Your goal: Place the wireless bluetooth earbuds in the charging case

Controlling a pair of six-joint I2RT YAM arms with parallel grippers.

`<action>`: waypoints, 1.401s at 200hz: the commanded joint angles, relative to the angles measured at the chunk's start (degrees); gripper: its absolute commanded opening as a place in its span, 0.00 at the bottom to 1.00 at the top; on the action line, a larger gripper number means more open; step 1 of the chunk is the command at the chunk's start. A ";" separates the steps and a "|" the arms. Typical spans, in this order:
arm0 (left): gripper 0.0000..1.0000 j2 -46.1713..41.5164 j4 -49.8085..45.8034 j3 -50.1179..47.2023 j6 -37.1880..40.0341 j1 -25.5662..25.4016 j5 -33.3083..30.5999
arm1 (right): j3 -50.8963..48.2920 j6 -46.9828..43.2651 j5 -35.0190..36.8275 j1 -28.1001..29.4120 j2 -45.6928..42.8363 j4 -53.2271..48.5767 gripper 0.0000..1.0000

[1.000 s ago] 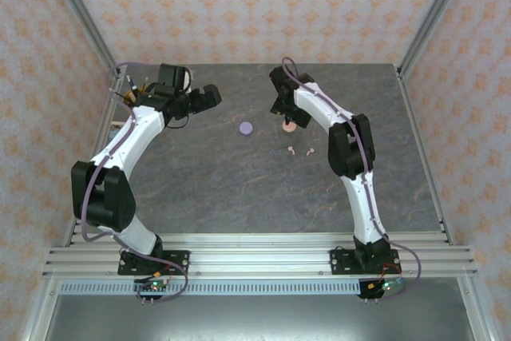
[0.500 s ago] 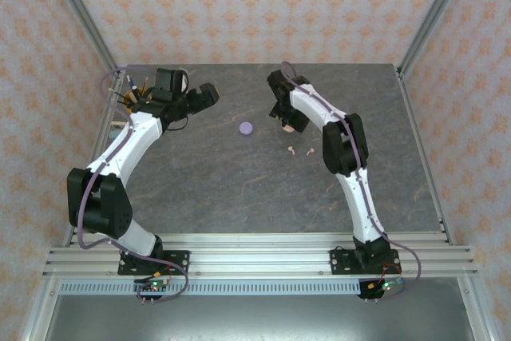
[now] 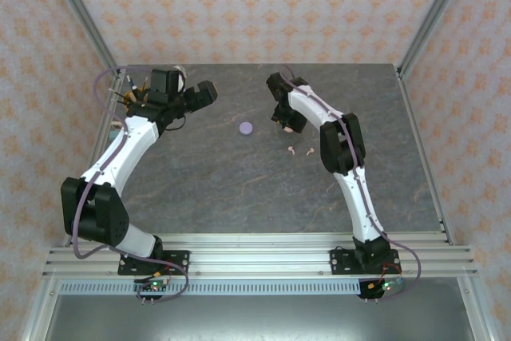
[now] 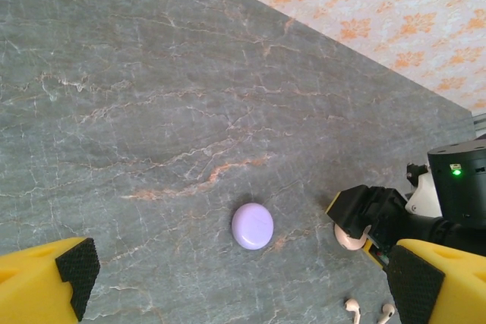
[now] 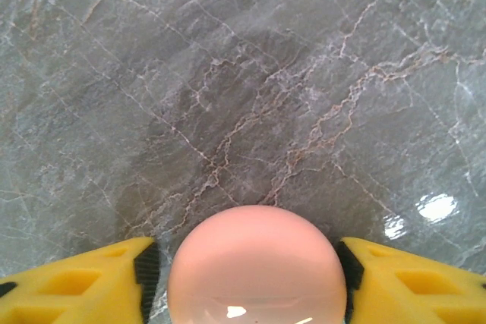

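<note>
Plainly, little of the job is done. The two salmon-pink earbuds lie loose on the table, side by side. Seen from overhead, they are just off the pink case, at about its 5 o'clock. That round case looks shut, so it has yet to be held and opened, and each bud has yet to be picked up and seated.

The right gripper is down over it, one yellow finger at 9 o'clock of the dome and one at 3 o'clock. The black pads sit right at its sides; whether they press it or stand a hair off I cannot tell.

The lilac case lies shut at 9 o'clock of the pink one, near but apart, and its contents are hidden. The left gripper hangs at 10 o'clock of the lilac case, jaws spread wide and holding nothing. By my reckoning, both insertions for the pink pair lie ahead.
</note>
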 commanded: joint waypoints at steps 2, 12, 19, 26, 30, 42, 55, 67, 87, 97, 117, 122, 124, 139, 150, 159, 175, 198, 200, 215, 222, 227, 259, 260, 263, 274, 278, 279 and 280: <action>1.00 -1.10 1.56 -0.92 -0.26 0.12 0.78 | 0.46 -1.02 0.33 -0.12 1.31 -0.98 0.57; 1.00 -1.01 1.44 -0.94 -0.21 0.08 0.96 | -0.04 -1.38 0.20 -0.12 0.81 -0.62 0.53; 1.00 -0.93 1.34 -0.94 -0.29 0.08 1.02 | -0.66 -1.74 0.11 -0.12 0.21 -0.22 0.50; 1.00 -0.92 1.16 -0.93 -0.24 0.08 1.13 | -1.27 -2.12 0.11 -0.12 -0.41 0.21 0.47; 1.00 -0.84 1.05 -0.86 -0.24 0.08 1.13 | -1.73 -2.29 -0.03 -0.12 -0.80 0.56 0.46; 1.00 -0.75 0.87 -0.81 -0.23 0.08 1.37 | -2.94 -2.81 -0.02 -0.09 -2.31 1.36 0.43; 1.00 -0.57 0.69 -0.84 -0.22 0.08 1.92 | -4.31 -3.35 -0.41 -0.11 -4.04 2.47 0.41; 1.00 -0.41 -0.22 -0.61 -0.22 0.08 1.91 | -5.55 -3.69 -0.59 0.09 -5.90 3.35 0.39; 1.00 0.22 -3.00 0.55 0.48 0.08 1.73 | -7.29 -4.31 -1.05 0.56 -8.98 4.73 0.38; 1.00 0.14 -3.36 0.42 0.70 0.08 1.73 | -7.95 -4.67 -1.07 1.05 -10.26 5.10 0.38; 1.00 -0.69 -3.06 -0.45 0.53 0.08 1.60 | -9.13 -5.30 -1.40 2.22 -12.91 5.54 0.38; 1.00 -0.95 -2.95 -0.70 0.35 0.08 1.52 | -9.57 -5.45 -1.50 2.57 -13.53 5.64 0.38; 1.00 -0.99 -2.92 -0.75 0.37 0.08 1.48 | -9.83 -5.54 -1.47 2.73 -13.86 5.72 0.38; 1.00 -1.36 -2.98 -1.17 0.29 0.08 1.64 | -11.83 -5.90 -1.76 3.93 -16.14 6.56 0.38; 1.00 -1.67 -2.96 -1.60 0.14 0.12 1.81 | -13.71 -6.08 -1.85 4.97 -18.13 7.33 0.38; 1.00 -1.84 -2.76 -2.05 -0.01 0.08 1.91 | -15.34 -6.17 -2.03 5.77 -19.59 7.92 0.37; 1.00 -2.15 -2.25 -3.04 -0.22 0.08 2.13 | -18.67 -6.18 -2.56 7.44 -22.51 9.12 0.37; 1.00 -2.50 -0.93 -4.60 -1.84 0.07 2.96 | -24.52 -5.90 -3.05 10.28 -26.50 10.96 0.37; 1.00 -2.50 -0.84 -4.76 -2.05 0.08 3.03 | -24.86 -5.80 -3.02 10.55 -26.71 11.18 0.37; 1.00 -2.64 -0.27 -5.59 -2.64 0.06 3.52 | -28.98 -5.16 -3.17 12.55 -28.90 12.25 0.37; 1.00 -2.68 0.08 -5.96 -2.88 0.00 3.71 | -30.87 -4.68 -3.10 13.43 -29.75 12.68 0.37; 1.00 -2.76 0.24 -6.27 -3.00 -0.01 3.92 | -32.05 -4.24 -3.01 14.05 -30.28 13.03 0.37; 1.00 -3.36 1.57 -8.58 -4.54 -0.01 4.27 | -39.91 -0.62 -3.09 17.53 -32.24 16.05 0.37; 1.00 -3.41 1.65 -8.67 -4.62 -0.01 4.28 | -40.09 -0.45 -3.14 17.63 -32.28 16.21 0.37; 1.00 -3.51 1.90 -8.97 -4.87 -0.01 4.28 | -40.72 0.06 -3.20 17.83 -32.35 16.53 0.37; 1.00 -3.80 3.14 -10.59 -6.04 -0.01 4.62 | -42.37 1.59 -3.78 18.18 -32.28 17.65 0.37; 1.00 -3.97 3.82 -11.35 -6.57 -0.01 4.78 | -42.74 2.24 -3.88 18.25 -32.31 18.03 0.37; 1.00 -3.98 4.01 -11.55 -6.69 -0.01 4.88 | -42.82 2.38 -3.84 18.25 -32.27 18.04 0.37; 1.00 -4.08 4.24 -11.70 -6.83 -0.01 4.98 | -43.00 2.50 -3.91 18.25 -32.20 18.09 0.37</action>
